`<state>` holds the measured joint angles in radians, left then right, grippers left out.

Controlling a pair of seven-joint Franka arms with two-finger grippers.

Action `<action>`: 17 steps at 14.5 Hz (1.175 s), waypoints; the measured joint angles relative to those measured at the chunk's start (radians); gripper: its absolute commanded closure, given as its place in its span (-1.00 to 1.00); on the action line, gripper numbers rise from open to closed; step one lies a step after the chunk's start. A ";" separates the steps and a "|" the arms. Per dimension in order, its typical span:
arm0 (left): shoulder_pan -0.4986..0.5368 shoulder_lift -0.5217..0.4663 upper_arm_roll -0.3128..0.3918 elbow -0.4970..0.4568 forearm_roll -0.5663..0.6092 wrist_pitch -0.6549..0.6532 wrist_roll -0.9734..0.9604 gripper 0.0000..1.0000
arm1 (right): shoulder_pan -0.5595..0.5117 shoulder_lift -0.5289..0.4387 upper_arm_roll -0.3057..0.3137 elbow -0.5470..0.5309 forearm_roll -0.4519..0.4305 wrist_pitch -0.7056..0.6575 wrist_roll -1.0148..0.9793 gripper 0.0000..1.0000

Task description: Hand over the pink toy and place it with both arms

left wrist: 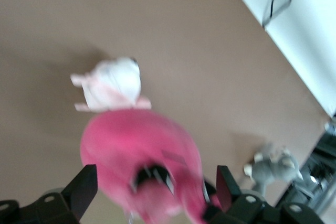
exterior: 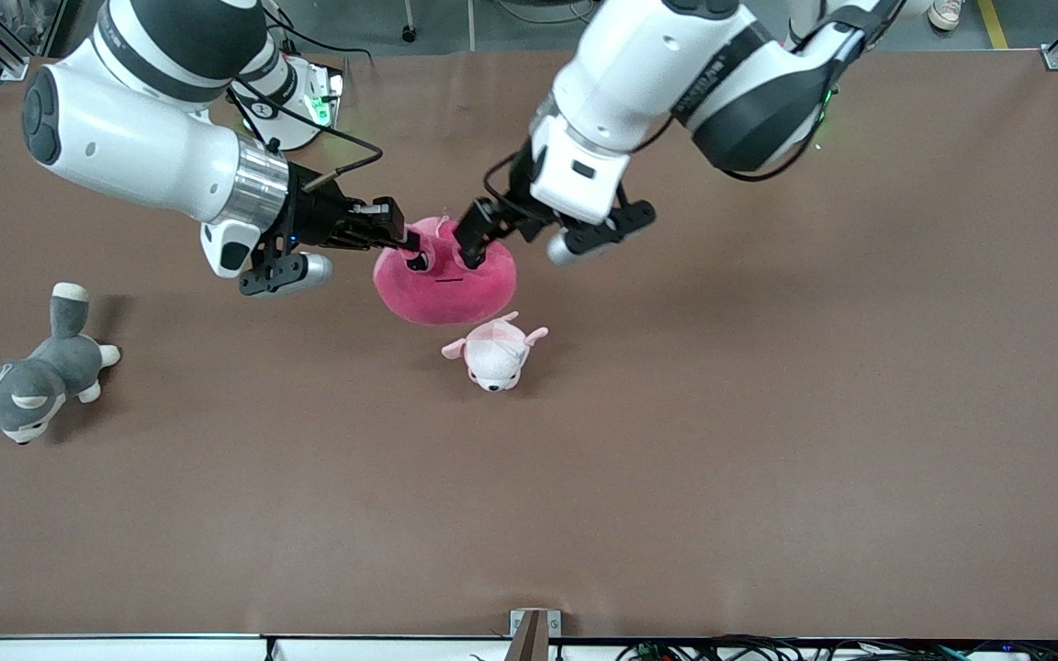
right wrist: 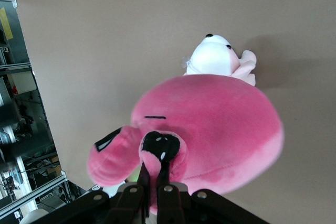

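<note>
The pink toy [exterior: 444,280] hangs over the middle of the table, partly above the small pale pink-and-white plush [exterior: 495,353]. My right gripper [exterior: 408,244] is shut on a fold of the toy by its black eye; the right wrist view shows its two fingers pinching the plush [right wrist: 156,174] and the toy's round body [right wrist: 220,124]. My left gripper [exterior: 477,246] is at the toy's other end. In the left wrist view its fingers [left wrist: 84,184] stand wide open on either side of the blurred pink toy [left wrist: 131,140], not closed on it.
The small pale plush also shows in both wrist views [left wrist: 111,83] [right wrist: 212,59]. A grey-and-white dog plush [exterior: 28,381] lies toward the right arm's end of the table. The brown tabletop [exterior: 768,413] has wide bare room toward the left arm's end.
</note>
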<state>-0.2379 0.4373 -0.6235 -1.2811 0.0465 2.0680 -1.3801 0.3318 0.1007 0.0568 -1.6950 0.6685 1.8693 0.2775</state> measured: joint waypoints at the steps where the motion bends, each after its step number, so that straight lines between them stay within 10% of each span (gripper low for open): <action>1: 0.034 -0.001 0.002 0.000 0.023 -0.027 0.038 -1.00 | -0.014 0.000 -0.005 0.002 -0.002 -0.003 -0.001 0.99; 17: 0.510 -0.050 0.007 0.002 0.201 -0.371 0.883 -1.00 | -0.465 0.184 -0.021 0.005 -0.113 -0.138 -0.400 0.99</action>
<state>0.2721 0.3873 -0.6164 -1.2788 0.2472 1.6966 -0.4976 -0.1329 0.2847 0.0361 -1.6903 0.5550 1.7309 -0.1222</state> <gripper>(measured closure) 0.000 0.925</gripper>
